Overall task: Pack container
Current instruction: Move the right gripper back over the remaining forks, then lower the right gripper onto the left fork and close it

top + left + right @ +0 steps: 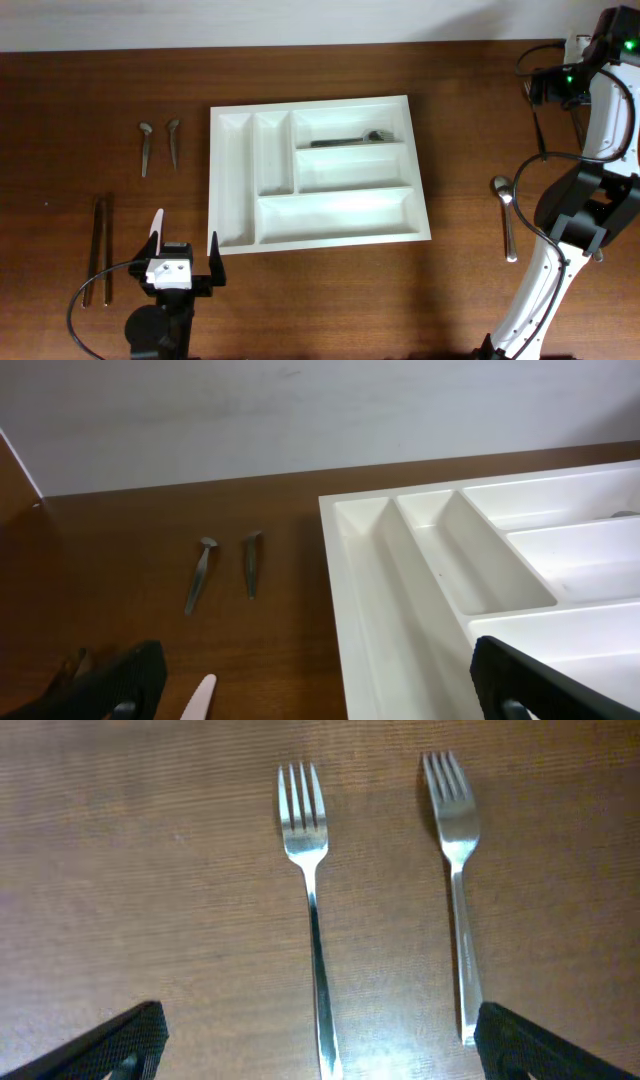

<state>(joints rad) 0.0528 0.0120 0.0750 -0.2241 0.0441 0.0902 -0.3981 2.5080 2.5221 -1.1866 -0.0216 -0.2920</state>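
Observation:
The container is a large white tray with several compartments, lying mid-table. Its left edge fills the right half of the left wrist view. A metal utensil lies in its top right compartment. My left gripper hovers open at the tray's near left corner, with nothing between its fingers. My right gripper is open low over two forks. The left fork's handle runs between the fingers, untouched. The forks are partly hidden in the overhead view.
Two small spoons lie left of the tray. Two long dark sticks lie at the far left. A pale flat utensil lies by my left gripper. Beside the right arm lies a spoon.

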